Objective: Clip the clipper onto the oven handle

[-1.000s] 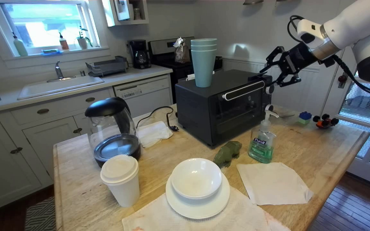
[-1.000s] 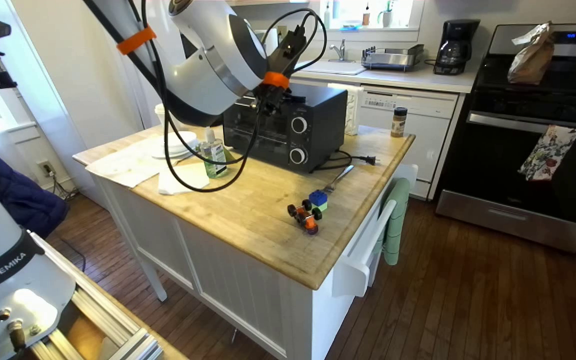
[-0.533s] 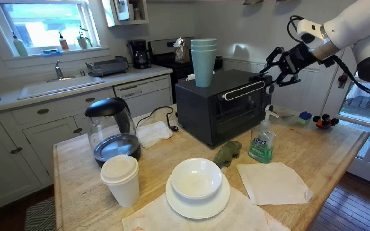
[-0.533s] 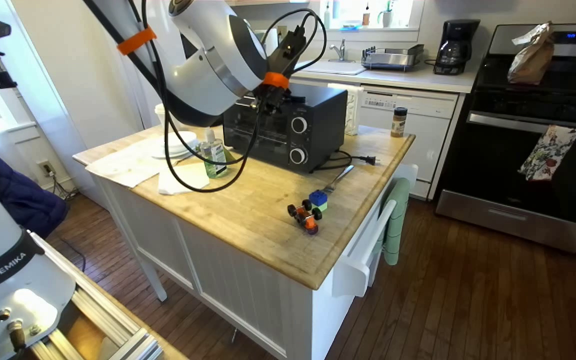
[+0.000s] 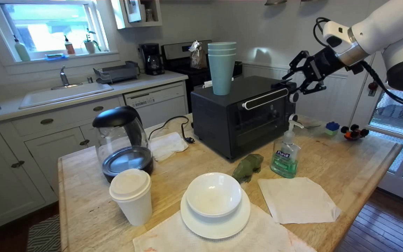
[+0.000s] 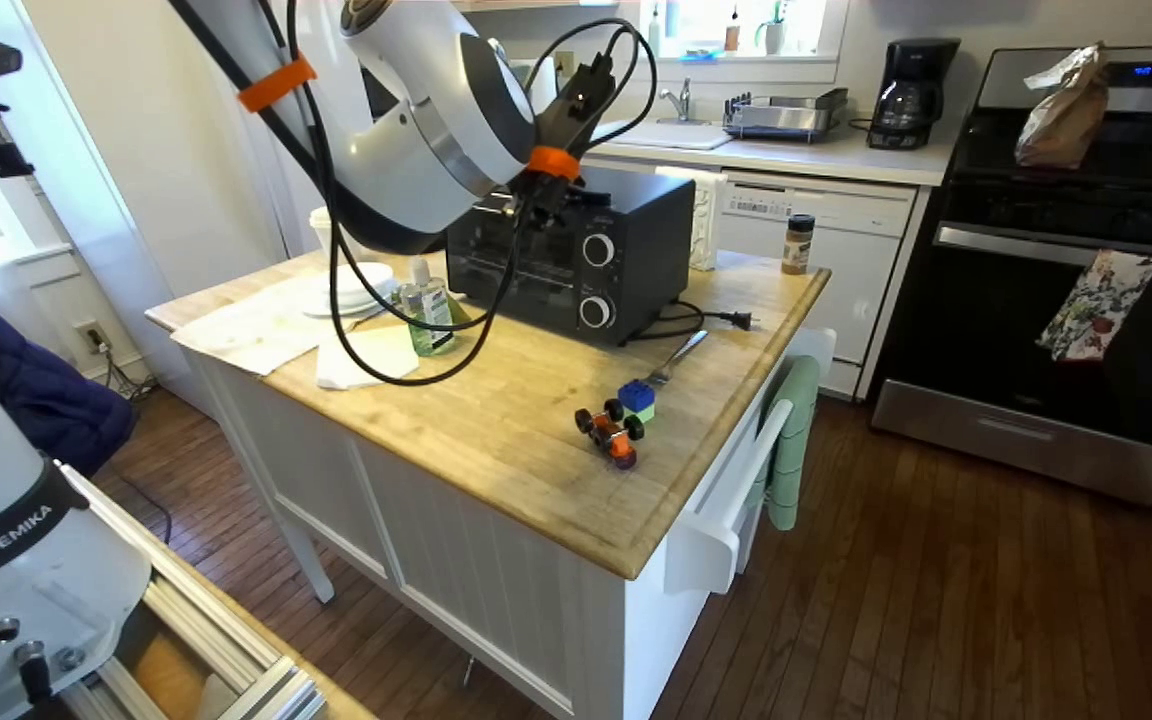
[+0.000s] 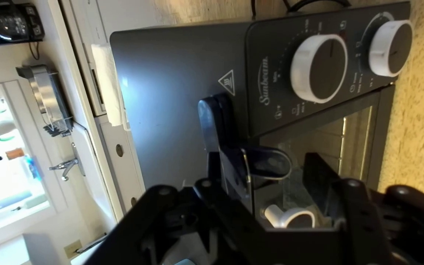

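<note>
End effector [image 7: 263,165] is spread apart, clipper [image 7: 234,165] can be seen right beside one jaw, kinda near the oven handle [image 5: 266,100]; contact can't be confirmed tbh.

Gripper [image 7: 262,162], black, jaws apart. Clipper [image 7: 233,163], dark, just beside one jaw. Toaster oven [image 7: 175,92], black, marked Sunbeam; two knobs [image 7: 318,69], white-rimmed. Oven handle [image 7: 297,212], one end in sight.

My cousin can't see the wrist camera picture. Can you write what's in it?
A dark clip with a shiny bent metal wire shows against the top front edge of a boxy black toaster oven, near the robot's parted black jaws. Two round white-rimmed knobs sit on the oven's front; everything looks turned sideways.
</note>
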